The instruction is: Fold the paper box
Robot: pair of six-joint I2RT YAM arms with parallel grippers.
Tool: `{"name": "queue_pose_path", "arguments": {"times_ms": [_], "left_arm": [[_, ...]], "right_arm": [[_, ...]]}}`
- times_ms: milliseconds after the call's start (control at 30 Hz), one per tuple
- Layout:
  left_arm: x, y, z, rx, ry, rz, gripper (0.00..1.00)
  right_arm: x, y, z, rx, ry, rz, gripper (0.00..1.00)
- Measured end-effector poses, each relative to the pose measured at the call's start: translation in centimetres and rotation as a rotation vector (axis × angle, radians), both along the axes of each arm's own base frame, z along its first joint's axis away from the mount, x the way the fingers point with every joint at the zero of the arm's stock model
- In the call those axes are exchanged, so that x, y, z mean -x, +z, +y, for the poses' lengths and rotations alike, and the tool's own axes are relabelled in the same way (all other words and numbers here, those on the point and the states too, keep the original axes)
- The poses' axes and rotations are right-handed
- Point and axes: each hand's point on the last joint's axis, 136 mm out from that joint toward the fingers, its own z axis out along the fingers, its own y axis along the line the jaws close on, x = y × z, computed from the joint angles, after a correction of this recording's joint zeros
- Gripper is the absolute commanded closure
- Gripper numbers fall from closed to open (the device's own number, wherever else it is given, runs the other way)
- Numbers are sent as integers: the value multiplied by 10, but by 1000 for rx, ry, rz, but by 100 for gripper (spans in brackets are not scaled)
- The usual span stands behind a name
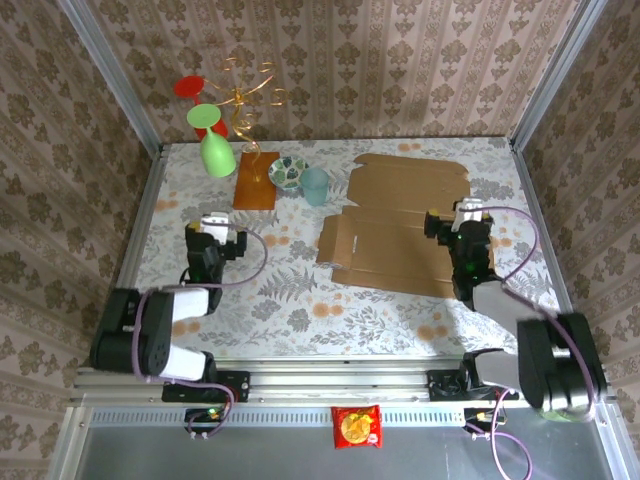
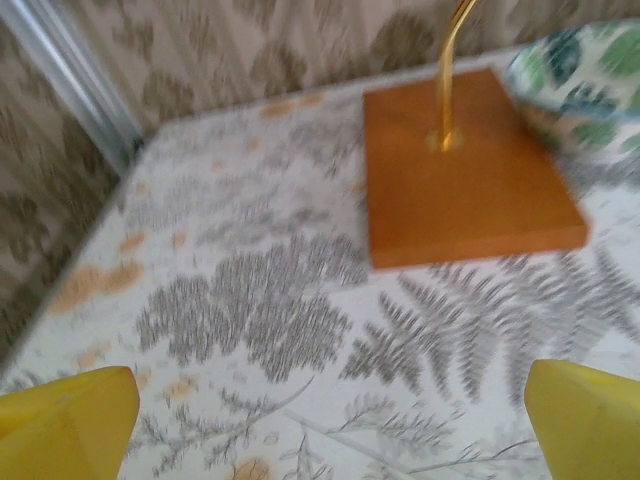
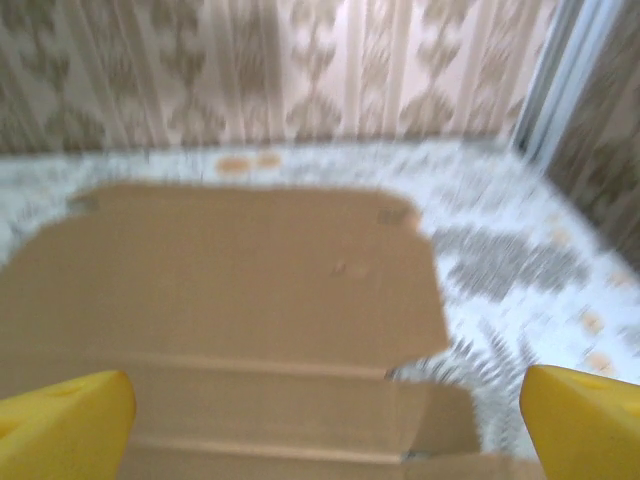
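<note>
**Box flat on the right half, both grippers released**

Top view
- Box [image 1: 395,225]: plain brown cardboard, opened out flat on the right half of the table [image 1: 300,305]. Its far panel reaches close to the back wall; side flaps show at its left end.
- Right gripper [image 1: 468,213]: over the box's right edge, pointing at the back wall. Jaws apart, nothing between them.
- Left gripper [image 1: 214,224]: over bare table on the left, well apart from the box. Jaws spread, empty.
- Far left of the table: an orange-brown slab [image 1: 255,181] carrying a gold wire stand [image 1: 250,90], with a green glass [image 1: 216,152] beside it.
- A patterned bowl [image 1: 288,172] and a pale blue cup [image 1: 315,185] sit between slab and box, the cup just beside the box's left corner.
- A red snack packet [image 1: 356,427] lies on the rail below the table.

Left wrist view
- Two yellow fingers [image 2: 65,425] at the lower corners, wide apart; the left gripper [image 2: 325,425] holds nothing, with fern-print table below.
- Slab [image 2: 465,175] ahead, the wire stem rising from it. Bowl [image 2: 585,85] at its right, blurred.

Right wrist view
- Yellow fingers [image 3: 65,425] wide apart; the right gripper [image 3: 325,425] is empty.
- Box [image 3: 230,285] directly below and ahead, lying flat, crease lines running across. Picture blurred, but the fingers are clear of the cardboard.
</note>
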Motion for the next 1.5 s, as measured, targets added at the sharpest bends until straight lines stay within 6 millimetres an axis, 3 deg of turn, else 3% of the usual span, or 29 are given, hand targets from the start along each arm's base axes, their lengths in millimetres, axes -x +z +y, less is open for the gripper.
{"name": "queue_pose_path", "arguments": {"times_ms": [100, 133, 200, 233, 300, 367, 400, 467, 533, 567, 667, 767, 900, 1033, 1167, 1333, 1500], "left_arm": [[11, 44, 8, 216, 161, -40, 0], [11, 60, 20, 319, 216, -54, 0], [9, 91, 49, 539, 297, -111, 0], [9, 97, 62, 642, 336, -126, 0], [7, 91, 68, 788, 367, -96, 1], [7, 70, 44, 865, 347, 39, 2], [9, 62, 26, 878, 327, 107, 7], [19, 60, -25, 896, 229, 229, 24], [34, 64, -72, 921, 119, 309, 44], [46, 62, -94, 938, 72, 358, 48], [83, 43, -142, 949, -4, 530, 48], [113, 20, -171, 943, -18, 665, 47], [132, -15, -196, 976, 0, 772, 47], [128, -59, -221, 1020, 57, 837, 46], [123, -85, -245, 1073, 79, 866, 46], [106, -88, -272, 1176, 91, 854, 47], [88, -79, -283, 1245, 102, 796, 49]], "right_arm": [[2, 92, -3, -39, -56, -130, 0], [4, 131, -6, -109, -84, -177, 0], [11, 187, -15, -266, -137, -228, 0], [18, 208, -21, -355, -167, -245, 0], [31, 219, -25, -475, -179, -231, 1], [45, 199, -21, -554, -175, -140, 11], [49, 184, -15, -588, -173, -79, 14], [59, 147, 4, -650, -150, 70, 28], [69, 106, 25, -701, -123, 224, 33], [76, 84, 35, -725, -113, 305, 33], [101, 23, 63, -800, -80, 512, 33], [128, -16, 86, -868, -41, 629, 32], [149, -36, 101, -977, -7, 661, 31], [153, -52, 109, -1084, -2, 661, 30], [156, -67, 117, -1163, -5, 688, 29], [156, -69, 124, -1209, 10, 699, 28], [153, -63, 127, -1233, 44, 693, 28]]}}
